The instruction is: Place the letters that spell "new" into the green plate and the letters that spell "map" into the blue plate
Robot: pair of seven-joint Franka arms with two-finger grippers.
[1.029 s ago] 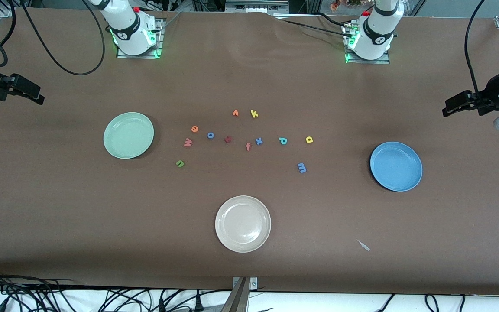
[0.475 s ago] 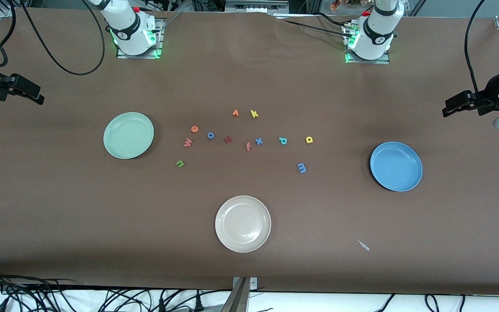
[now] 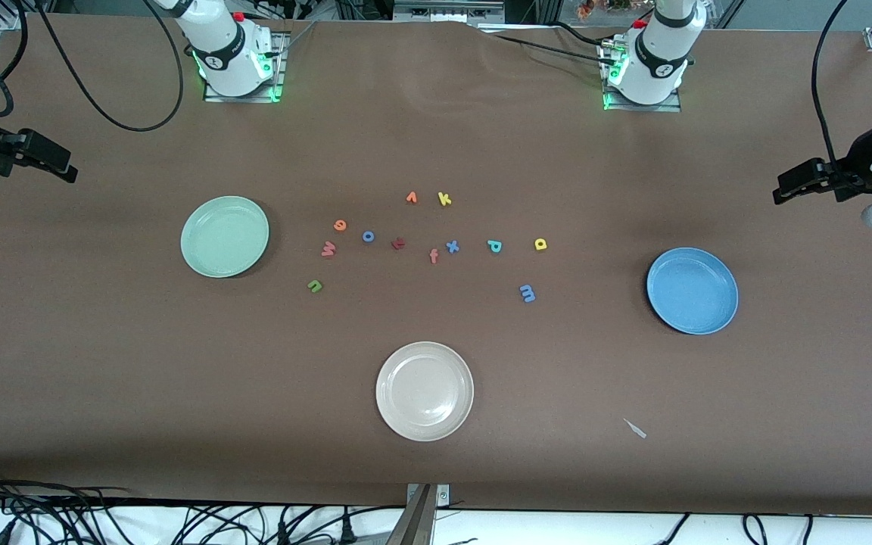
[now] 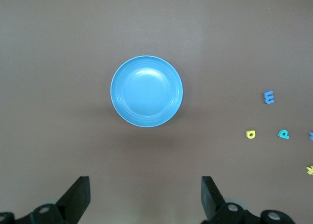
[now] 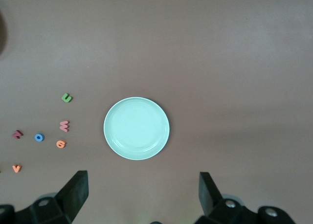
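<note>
Two pincers, both wide and holding nothing, each arm waiting high at its own end of the table (image 3: pixel 103 363):
- left pincer (image 4: pixel 145 199): fingers (image 4: pixel 78 197) spread, over bare table near the blue plate (image 3: pixel 692 291); plate holds nothing
- right pincer (image 5: pixel 143 197): fingers (image 5: pixel 76 193) spread, over bare table near the green plate (image 3: pixel 224 236); plate holds nothing
- "new" letters, flat on the table, well apart from both pincers, beside the green plate: green n (image 3: pixel 316 285), orange e (image 3: pixel 340 225), salmon w (image 3: pixel 328 248)
- "map" letters, flat, toward the blue plate: blue m (image 3: pixel 527 293), yellow a (image 3: pixel 540 244), teal p (image 3: pixel 494 246)
- beige-white plate (image 3: pixel 425 390): nearest the front camera, holding nothing
- letters' headings too small to tell
</note>
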